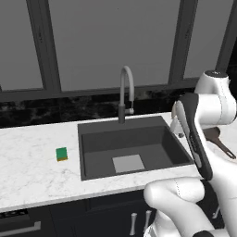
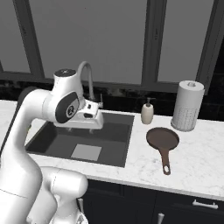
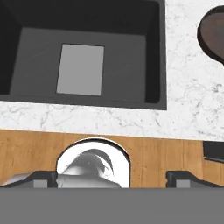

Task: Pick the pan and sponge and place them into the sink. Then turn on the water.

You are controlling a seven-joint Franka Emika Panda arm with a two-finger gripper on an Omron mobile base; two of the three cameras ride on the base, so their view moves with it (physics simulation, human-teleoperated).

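Observation:
The dark reddish-brown pan [image 2: 162, 139] lies on the marble counter right of the sink [image 2: 114, 136], its thin handle pointing toward the front edge. Its rim also shows in the hand view as the pan [image 3: 212, 31]. The green sponge [image 1: 61, 153] rests on the counter left of the sink [image 1: 99, 157]. My gripper [image 2: 84, 129] hangs over the sink's right half, pointing down, apart from both objects. In the hand view my gripper [image 3: 113, 177] is open with nothing between its fingertips, above the sink [image 3: 131, 57] and its front rim. No water shows at the faucet [image 1: 126, 90].
A soap dispenser [image 2: 147, 112] and a paper towel roll [image 2: 187, 106] stand behind the pan near the back wall. The faucet [image 2: 87, 74] rises behind the sink. Windows run along the back. Dark cabinet fronts sit below the counter edge.

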